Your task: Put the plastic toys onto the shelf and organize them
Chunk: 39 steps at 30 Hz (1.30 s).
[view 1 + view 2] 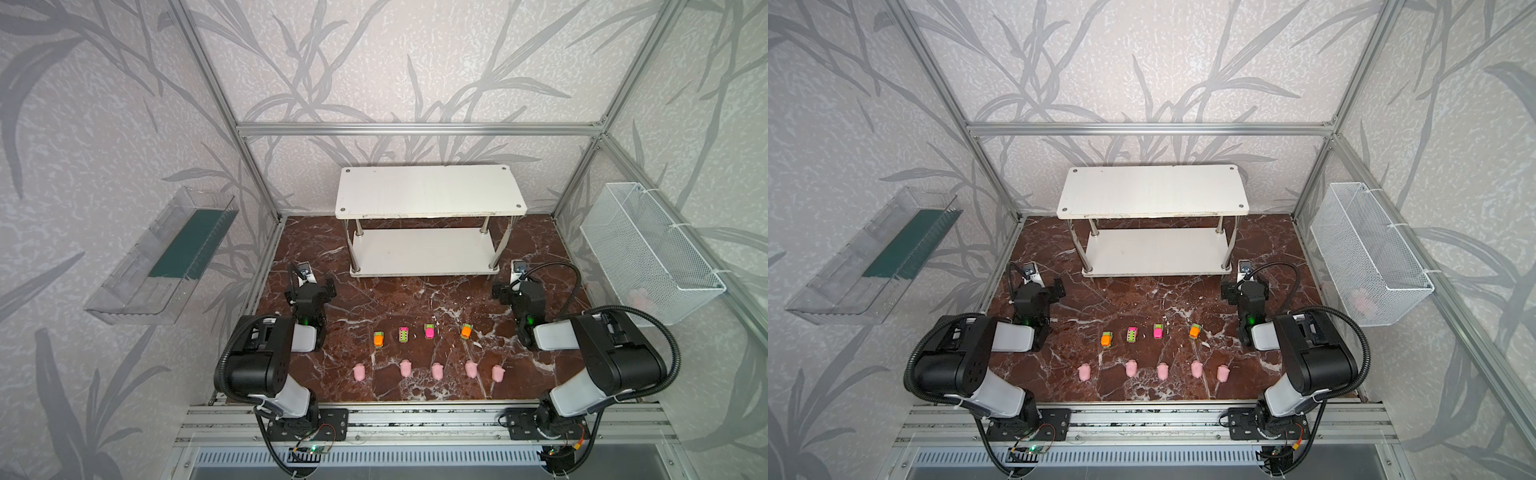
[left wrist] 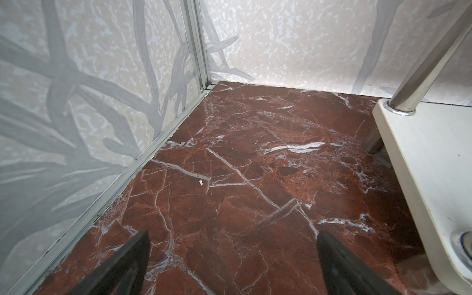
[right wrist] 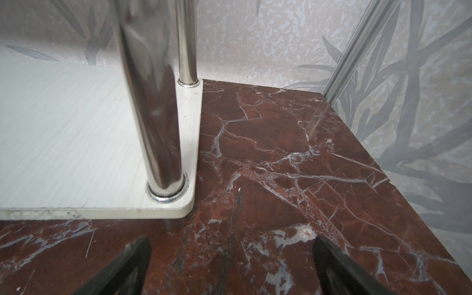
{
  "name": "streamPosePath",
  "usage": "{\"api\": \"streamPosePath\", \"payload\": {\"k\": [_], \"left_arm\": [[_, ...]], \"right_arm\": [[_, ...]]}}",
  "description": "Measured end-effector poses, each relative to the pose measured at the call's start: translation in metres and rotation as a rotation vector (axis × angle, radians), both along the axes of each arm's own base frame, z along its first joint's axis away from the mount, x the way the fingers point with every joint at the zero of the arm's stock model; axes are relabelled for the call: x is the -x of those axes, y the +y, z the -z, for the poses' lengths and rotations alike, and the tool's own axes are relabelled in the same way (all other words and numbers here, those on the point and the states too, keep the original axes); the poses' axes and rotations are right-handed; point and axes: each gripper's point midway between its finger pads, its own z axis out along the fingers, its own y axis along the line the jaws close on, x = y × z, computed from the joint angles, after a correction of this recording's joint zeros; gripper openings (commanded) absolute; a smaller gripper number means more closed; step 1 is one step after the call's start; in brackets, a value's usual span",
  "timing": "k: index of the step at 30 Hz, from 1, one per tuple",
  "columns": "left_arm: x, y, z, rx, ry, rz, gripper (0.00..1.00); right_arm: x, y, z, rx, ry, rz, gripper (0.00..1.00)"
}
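Cars [image 1: 403, 333] and pigs [image 1: 436, 371] lie in two rows on the counter [image 1: 374, 299], lower centre in both top views, below the shelf [image 1: 428, 191]. Left end effector [image 2: 232, 235] and right end effector [image 3: 229, 238], jaws apart, flank the shelf's lower corners mid-frame, apart from both rows.

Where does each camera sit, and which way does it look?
Top views: high at the front, looking down on the red-brown marble tabletop, white two-tier shelf and tiny plastic toys; both black arms show.
Left wrist: low on its arm, facing the back-left corner; open left gripper shows.
Right wrist: low on its arm, facing the shelf's right end; open right gripper shows.
Shared: wrist views catch the shelf's lower board.
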Motion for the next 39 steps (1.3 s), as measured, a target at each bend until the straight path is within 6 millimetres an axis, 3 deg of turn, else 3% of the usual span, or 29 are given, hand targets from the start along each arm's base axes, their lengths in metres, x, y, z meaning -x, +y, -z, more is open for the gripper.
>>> {"api": "streamPosePath", "payload": {"k": [11, 13, 18, 20, 24, 31, 35, 39], "left_arm": [[0.001, 0.0, 0.001, 0.001, 0.017, -0.003, 0.99], [0.001, 0.001, -0.002, 0.001, 0.036, -0.009, 0.96], [-0.013, 0.002, -0.054, -0.005, -0.013, -0.029, 0.93], [-0.01, 0.004, -0.071, 0.006, -0.051, -0.048, 0.92], [0.004, 0.009, -0.087, 0.041, -0.091, -0.102, 0.91], [0.032, 0.019, -0.091, 0.121, -0.139, -0.194, 0.9], [0.034, 0.02, -0.088, 0.148, -0.139, -0.21, 0.89], [0.033, 0.018, -0.078, 0.165, -0.116, -0.211, 0.89]], "right_arm": [[0.002, 0.0, 0.0, 0.002, 0.012, 0.0, 0.97], [0.005, -0.001, -0.009, 0.001, 0.006, 0.002, 0.96], [0.012, -0.004, -0.051, -0.002, -0.069, 0.03, 0.93], [0.017, -0.003, -0.063, -0.01, -0.075, 0.04, 0.93], [0.033, 0.002, -0.085, -0.054, -0.078, 0.043, 0.91], [0.078, 0.023, -0.106, -0.163, -0.06, -0.004, 0.89], [0.103, 0.043, -0.101, -0.221, -0.011, -0.062, 0.89], [0.121, 0.067, -0.083, -0.256, 0.078, -0.121, 0.86]]}}
